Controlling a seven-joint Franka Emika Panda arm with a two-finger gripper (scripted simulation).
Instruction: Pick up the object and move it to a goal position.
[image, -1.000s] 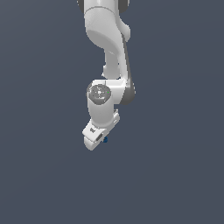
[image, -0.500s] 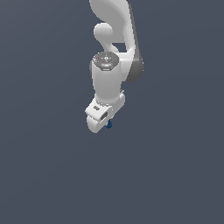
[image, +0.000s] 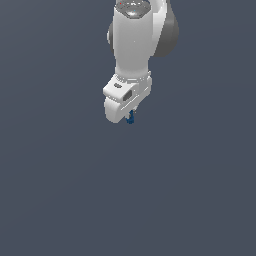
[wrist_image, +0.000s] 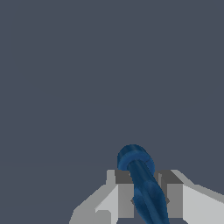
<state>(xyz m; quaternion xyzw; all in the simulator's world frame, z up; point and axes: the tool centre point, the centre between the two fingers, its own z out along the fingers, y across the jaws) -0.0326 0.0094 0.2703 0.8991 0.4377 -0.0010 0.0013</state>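
The gripper (wrist_image: 142, 199) has its fingers (wrist_image: 124, 197) closed on the dark blue object (wrist_image: 142, 183), apparently raised off the worktop.

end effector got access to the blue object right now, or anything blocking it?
Yes, apparently: it looks already there. In the wrist view the blue object sits between the two fingers of the end effector, which appear closed on it. In the exterior view only its tip shows below. Nothing else is visible nearby.
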